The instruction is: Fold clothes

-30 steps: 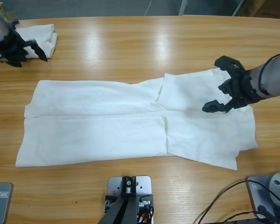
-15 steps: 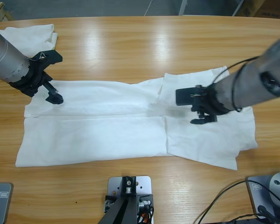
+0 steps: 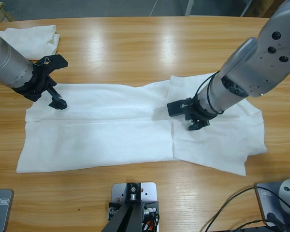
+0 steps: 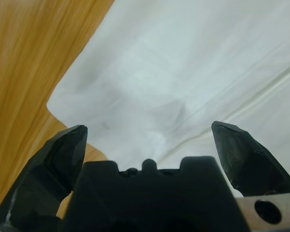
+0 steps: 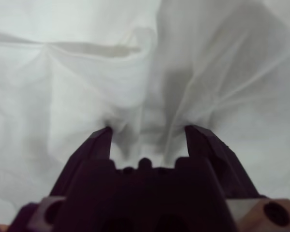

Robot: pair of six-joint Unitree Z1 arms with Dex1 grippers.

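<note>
The clothes: a large white T-shirt [image 3: 111, 125] lies flat across the table, folded lengthwise, with a seam line running left to right. My left gripper [image 3: 50, 93] hovers open at the shirt's far left edge. In the left wrist view its jaws stand wide apart [image 4: 150, 133] over the white cloth [image 4: 183, 58] near a corner. My right gripper [image 3: 183, 117] is down on the shirt just right of the middle. In the right wrist view its jaws [image 5: 150, 129] stand apart and press into the fabric [image 5: 63, 87], which bunches up between them.
A second white garment [image 3: 31, 38] lies folded at the table's back left corner. Bare wooden table [image 3: 145, 48] runs along the back and the front edge. Black cables [image 3: 232, 203] lie at the front right.
The left gripper came from the folded pile down to the shirt's left edge. The right gripper swung left and lowered onto the cloth near the middle.
</note>
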